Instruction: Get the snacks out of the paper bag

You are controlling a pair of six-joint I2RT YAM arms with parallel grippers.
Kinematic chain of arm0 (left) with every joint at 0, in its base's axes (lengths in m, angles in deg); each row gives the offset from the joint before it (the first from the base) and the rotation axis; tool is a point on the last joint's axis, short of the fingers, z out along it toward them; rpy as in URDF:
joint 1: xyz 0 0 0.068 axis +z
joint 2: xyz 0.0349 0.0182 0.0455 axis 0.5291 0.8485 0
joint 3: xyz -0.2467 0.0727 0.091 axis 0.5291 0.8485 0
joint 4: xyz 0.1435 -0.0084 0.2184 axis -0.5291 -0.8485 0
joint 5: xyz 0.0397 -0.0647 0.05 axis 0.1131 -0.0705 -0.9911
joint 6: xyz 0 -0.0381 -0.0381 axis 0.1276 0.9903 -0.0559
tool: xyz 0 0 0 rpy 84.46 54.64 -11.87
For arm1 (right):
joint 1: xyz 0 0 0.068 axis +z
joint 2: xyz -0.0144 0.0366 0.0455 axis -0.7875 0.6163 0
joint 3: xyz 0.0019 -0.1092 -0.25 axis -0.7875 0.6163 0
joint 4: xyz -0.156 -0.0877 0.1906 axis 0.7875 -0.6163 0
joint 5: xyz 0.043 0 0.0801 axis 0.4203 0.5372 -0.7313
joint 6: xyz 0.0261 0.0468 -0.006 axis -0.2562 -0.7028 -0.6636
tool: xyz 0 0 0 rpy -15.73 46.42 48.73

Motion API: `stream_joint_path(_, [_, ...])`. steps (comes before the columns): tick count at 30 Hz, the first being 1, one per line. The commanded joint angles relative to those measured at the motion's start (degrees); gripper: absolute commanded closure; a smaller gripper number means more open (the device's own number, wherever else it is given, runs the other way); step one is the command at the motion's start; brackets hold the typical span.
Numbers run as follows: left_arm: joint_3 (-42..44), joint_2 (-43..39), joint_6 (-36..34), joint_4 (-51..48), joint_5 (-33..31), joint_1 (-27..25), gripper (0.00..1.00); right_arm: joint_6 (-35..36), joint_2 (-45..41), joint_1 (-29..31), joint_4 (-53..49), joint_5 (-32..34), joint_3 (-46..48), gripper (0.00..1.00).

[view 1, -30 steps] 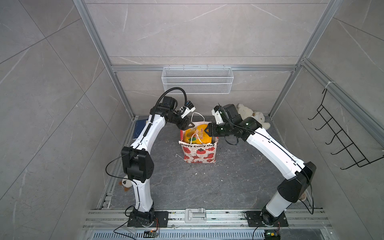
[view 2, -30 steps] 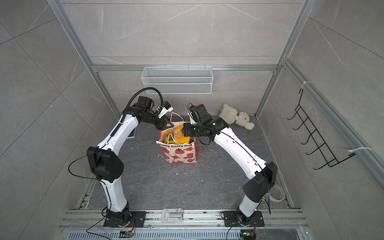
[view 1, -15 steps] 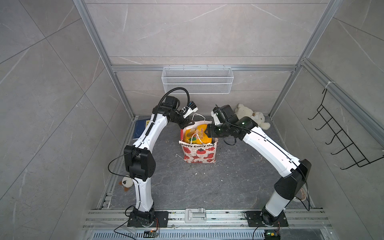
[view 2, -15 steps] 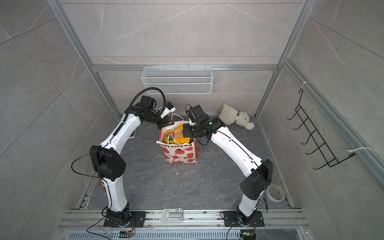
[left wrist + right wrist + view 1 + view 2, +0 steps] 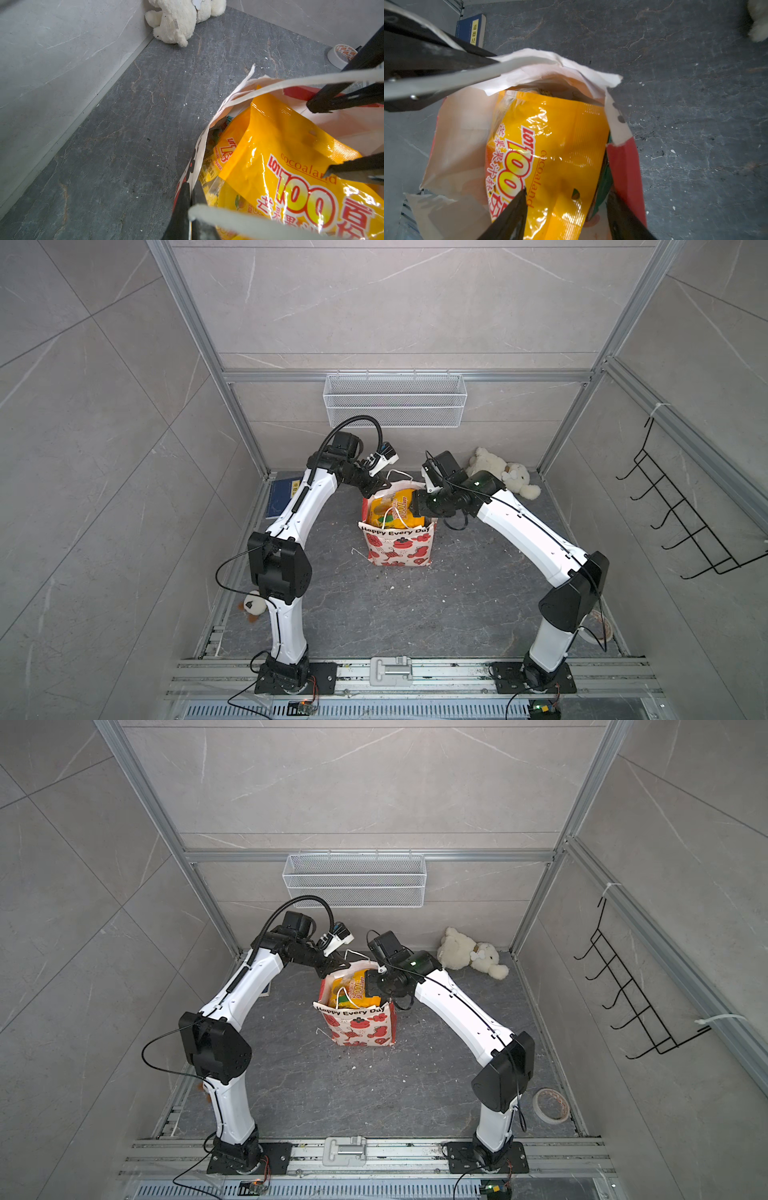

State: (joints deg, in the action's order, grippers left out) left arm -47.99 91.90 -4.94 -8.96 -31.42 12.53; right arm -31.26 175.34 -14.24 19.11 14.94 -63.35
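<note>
Now the paper bag (image 5: 399,549), upright mid-floor, is pinched at its far-left rim by the left gripper (image 5: 191,187), open a second ago. The orange packet (image 5: 550,135) inside is straddled, unheld, by the right gripper (image 5: 566,192), widened since; likely light, crinkly and slippery, it is best taken by its top seal.

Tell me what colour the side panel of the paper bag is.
Red. The side panel shows best in the right wrist view.

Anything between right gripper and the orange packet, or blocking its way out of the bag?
Nothing between them: the right gripper is open astride the top edge of the orange packet. Above the paper bag mouth a white cord handle crosses and might snag the lift.
</note>
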Motion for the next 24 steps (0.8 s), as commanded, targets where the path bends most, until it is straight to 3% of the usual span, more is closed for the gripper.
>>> stream_joint_path(1, [0.1, -5.8, 3.1, 4.6, 1.0, -0.5, 1.00, -1.5, 0.6, 0.4, -1.8, 0.8, -1.9, 0.35])
stream_joint_path(7, [3.3, -9.4, 5.5, 8.9, 0.4, -1.2, 1.00, -2.7, -0.8, 0.3, 4.0, -1.1, 1.2, 0.46])
stream_joint_path(12, [4.8, -10.8, 8.2, 11.9, -2.0, -1.2, 1.00, -3.4, -1.0, 0.3, 7.3, -1.8, 2.8, 0.71])
stream_joint_path(15, [5.9, -11.3, 10.6, 15.3, -4.7, -1.2, 1.00, -3.1, -0.8, 0.3, 8.8, -1.9, 3.5, 0.81])
stream_joint_path(20, [5.8, -11.0, 13.2, 19.9, -7.9, -1.2, 1.00, -2.5, -0.9, 0.2, 12.4, -1.2, 4.4, 0.92])
stream_joint_path(24, [3.1, -10.1, 14.4, 20.6, -9.2, -1.2, 1.00, -0.9, -0.2, -0.8, 13.1, -1.3, 1.6, 0.95])
